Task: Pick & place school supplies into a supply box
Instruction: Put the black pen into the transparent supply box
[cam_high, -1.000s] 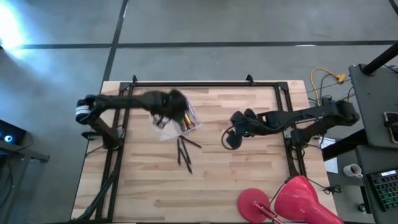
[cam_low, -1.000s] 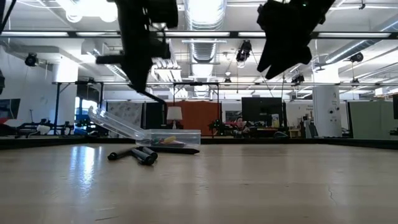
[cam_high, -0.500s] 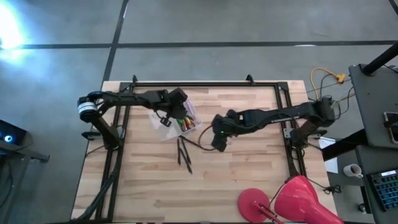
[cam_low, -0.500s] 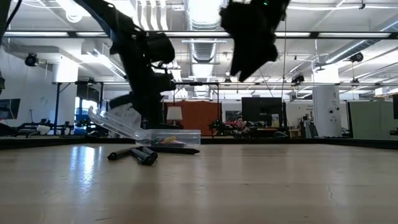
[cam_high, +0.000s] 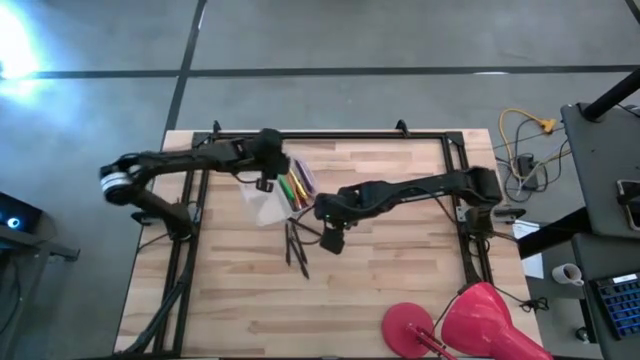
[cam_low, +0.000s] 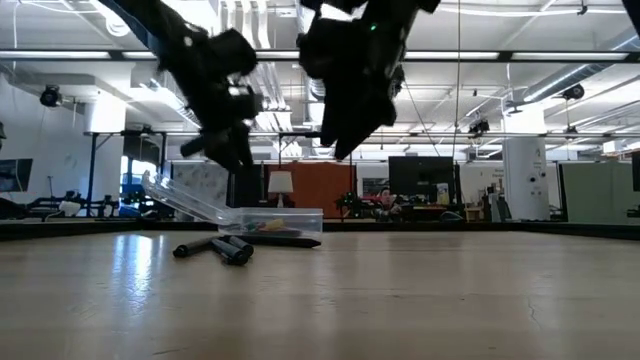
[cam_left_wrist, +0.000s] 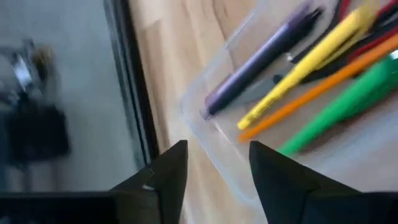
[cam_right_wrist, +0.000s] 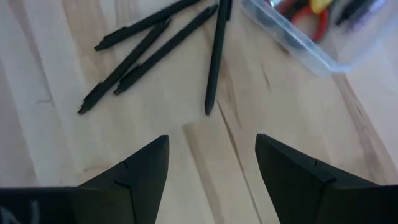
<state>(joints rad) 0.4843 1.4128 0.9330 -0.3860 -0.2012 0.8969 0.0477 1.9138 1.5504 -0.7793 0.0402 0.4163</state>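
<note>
Over on the left side, the left gripper hangs above the far edge of the supply box, its fingers parted a little and holding nothing. The clear case lies open on the table, one half tilted up like a ramp in the low view. Inside it I can see a purple pen, a yellow pen, an orange pencil and a green pen, with the red-handled scissors showing through the wall.

Just in front of the box, four black pens lie loose on the wood, fanned out and touching at one end. The right gripper hovers beside them, jaws partly open and empty.

To do this pick well, I'd say the right gripper should single out the outermost pen, turn its fingers across the barrel near the middle, and come straight down so neither finger nudges the other three.

The box wall sits near that pen's upper end, so a sloppy approach could knock the case. The left arm reaching over the box may crowd the drop. A red lamp stands at the near right corner, well apart.
</note>
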